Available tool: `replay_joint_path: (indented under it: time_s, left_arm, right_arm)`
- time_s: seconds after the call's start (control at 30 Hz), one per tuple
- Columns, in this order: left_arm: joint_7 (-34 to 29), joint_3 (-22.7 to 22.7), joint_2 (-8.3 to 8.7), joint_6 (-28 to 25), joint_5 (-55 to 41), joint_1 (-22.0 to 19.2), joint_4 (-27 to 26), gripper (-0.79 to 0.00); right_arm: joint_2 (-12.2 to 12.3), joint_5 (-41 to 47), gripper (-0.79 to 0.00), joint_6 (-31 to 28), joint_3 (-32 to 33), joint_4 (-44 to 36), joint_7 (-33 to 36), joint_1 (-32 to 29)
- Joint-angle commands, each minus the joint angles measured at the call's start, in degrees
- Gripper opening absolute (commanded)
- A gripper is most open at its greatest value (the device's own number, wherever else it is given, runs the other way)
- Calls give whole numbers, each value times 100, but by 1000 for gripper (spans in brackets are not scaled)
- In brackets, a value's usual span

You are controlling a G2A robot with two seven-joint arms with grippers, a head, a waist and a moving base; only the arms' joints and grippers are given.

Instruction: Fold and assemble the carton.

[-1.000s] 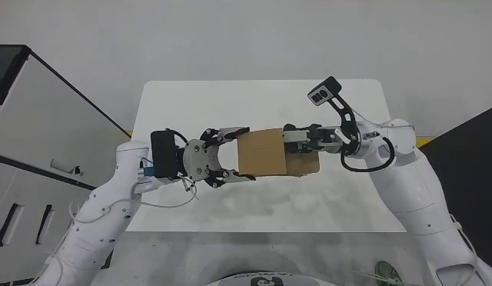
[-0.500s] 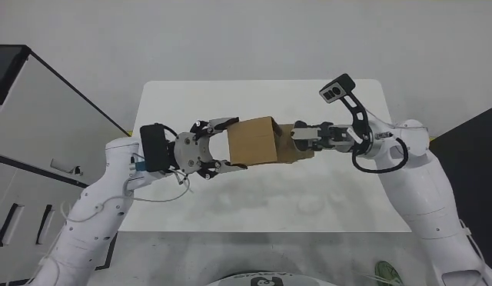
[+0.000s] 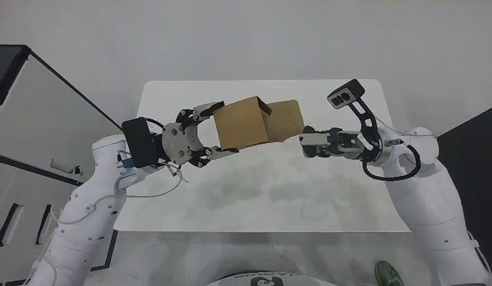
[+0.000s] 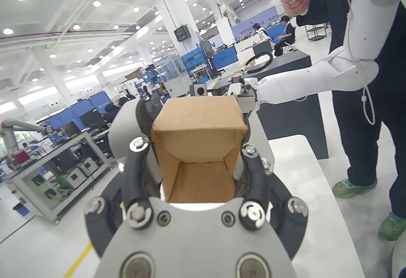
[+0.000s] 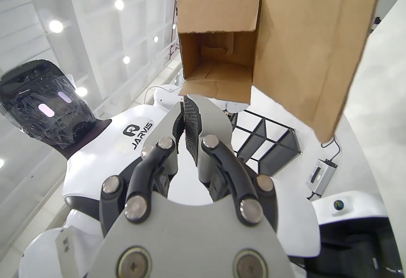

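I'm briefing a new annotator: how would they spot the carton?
Look at the white table, then the left gripper above it. It clasps the carton: brown cardboard against the white tabletop, held aloft, one flap spread open.

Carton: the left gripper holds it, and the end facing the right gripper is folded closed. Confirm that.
Not quite. The left gripper does hold the carton, but the end facing the right gripper is open, not folded closed. The right wrist view looks straight into the box, with one large flap swung outward.
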Motion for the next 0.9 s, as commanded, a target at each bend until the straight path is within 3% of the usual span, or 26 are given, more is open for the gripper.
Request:
replay_joint_path:
  time_s: [0.0,0.87]
  left_arm:
    - [25,-1,-3,43,-12,23,-22,-785]
    - [107,341,-41,-241,-75,39,-126,-785]
  right_arm:
    - [-2,19,-785,0,-28,-19,-11,-41]
    - [-71,-119,-785,-141,-478,174,-254,174]
